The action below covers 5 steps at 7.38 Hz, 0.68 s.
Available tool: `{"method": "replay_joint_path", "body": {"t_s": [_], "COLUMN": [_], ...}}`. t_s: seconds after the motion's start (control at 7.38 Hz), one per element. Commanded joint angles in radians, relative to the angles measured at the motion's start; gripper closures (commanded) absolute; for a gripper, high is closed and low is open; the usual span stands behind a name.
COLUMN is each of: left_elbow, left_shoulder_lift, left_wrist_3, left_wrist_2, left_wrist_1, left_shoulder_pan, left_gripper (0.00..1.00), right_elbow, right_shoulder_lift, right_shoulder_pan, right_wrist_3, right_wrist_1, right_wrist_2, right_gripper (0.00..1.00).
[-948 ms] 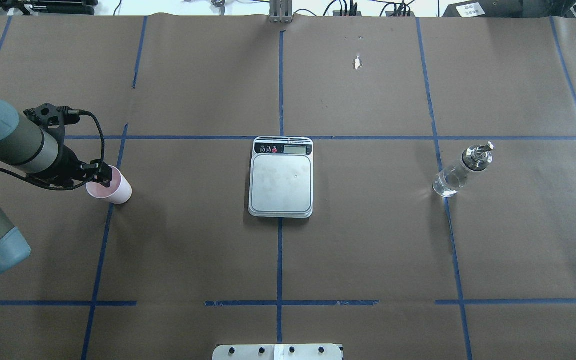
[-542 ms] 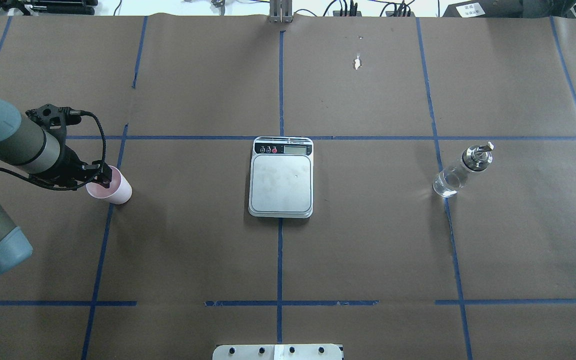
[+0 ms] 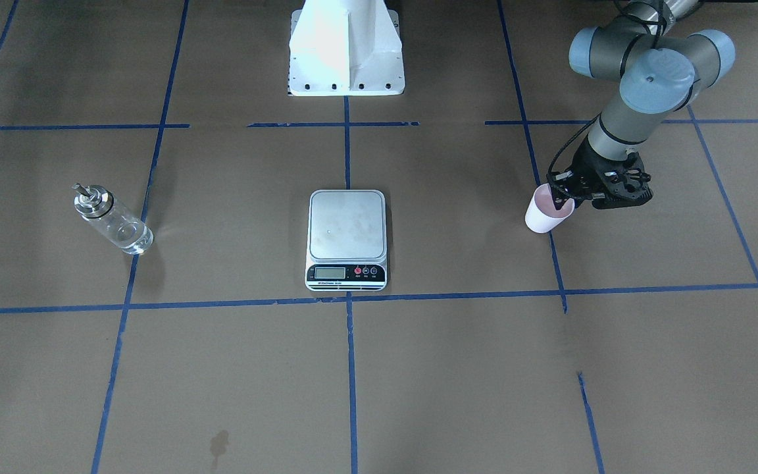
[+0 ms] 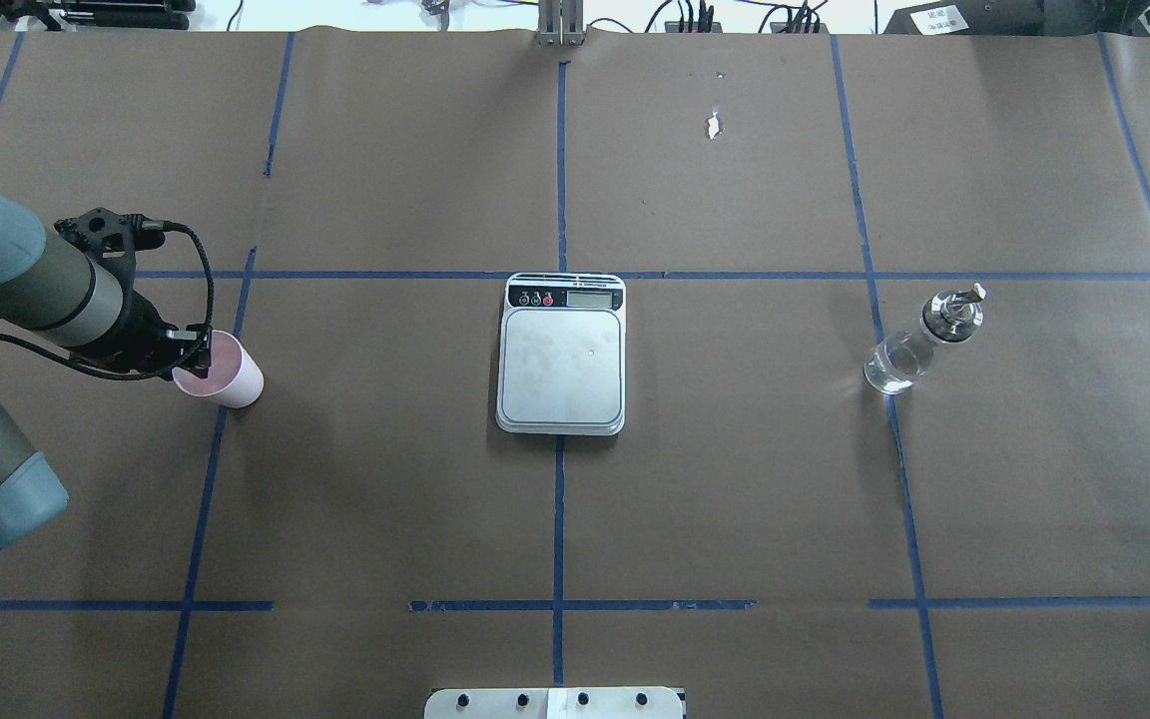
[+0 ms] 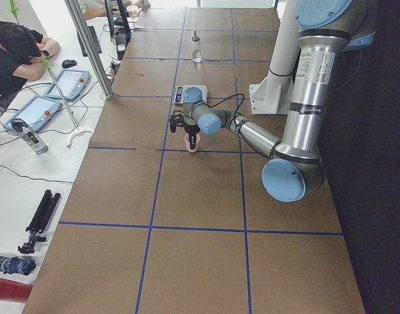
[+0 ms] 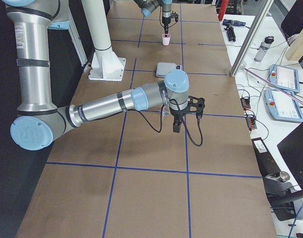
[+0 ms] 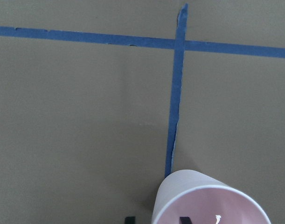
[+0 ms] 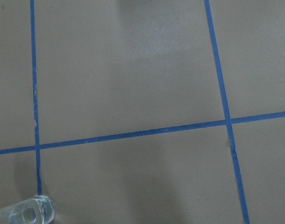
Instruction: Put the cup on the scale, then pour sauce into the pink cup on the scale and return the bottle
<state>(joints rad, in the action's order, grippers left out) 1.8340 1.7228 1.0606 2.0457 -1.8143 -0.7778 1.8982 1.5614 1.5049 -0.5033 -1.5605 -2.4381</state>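
The pale pink cup (image 4: 226, 374) stands upright on the brown paper at the table's left, also in the front view (image 3: 547, 214) and the left wrist view (image 7: 212, 200). My left gripper (image 4: 194, 352) is closing and points down over its rim: one fingertip (image 7: 183, 219) is inside the cup, the other is outside. The scale (image 4: 562, 364) sits at the table's middle with a bare platform. The glass bottle (image 4: 919, 340) with its silver cap stands at the right, holding clear liquid. My right gripper (image 6: 177, 124) hangs near the bottle; it is open.
Blue tape lines cross the brown paper. The white robot base (image 3: 346, 49) stands at the robot's edge of the table. A person (image 5: 16, 52) and tablets sit at a white desk beyond the table's far side.
My left gripper has closed partway over the cup's rim. The cup, scale and bottle have not moved.
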Motion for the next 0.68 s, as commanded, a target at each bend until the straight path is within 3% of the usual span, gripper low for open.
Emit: {"method": "replay_joint_path", "body": {"t_s": [0.0,0.41,0.54], "left_elbow": [0.005,0.079,0.083], "left_shoulder_lift": [0.001,-0.009,0.001], "left_wrist_3": [-0.001,-0.007,-0.007], "left_wrist_2": [0.002,0.016,0.075], "left_wrist_1": [0.0,0.018,0.029], "left_shoulder_pan": [0.0,-0.011,-0.03], "left_gripper": [1.0,1.0,1.0], "right_elbow": [0.002,0.005,0.007], "right_shoulder_lift": [-0.003,-0.013,-0.015], "right_shoulder_pan": [-0.003,-0.003,-0.015], "right_wrist_3": [-0.027,-0.027,-0.046], "right_wrist_1": [0.002,-0.003,-0.006], "right_wrist_2": [0.002,-0.002,0.004], "right_gripper": [0.0,0.0,0.0]}}
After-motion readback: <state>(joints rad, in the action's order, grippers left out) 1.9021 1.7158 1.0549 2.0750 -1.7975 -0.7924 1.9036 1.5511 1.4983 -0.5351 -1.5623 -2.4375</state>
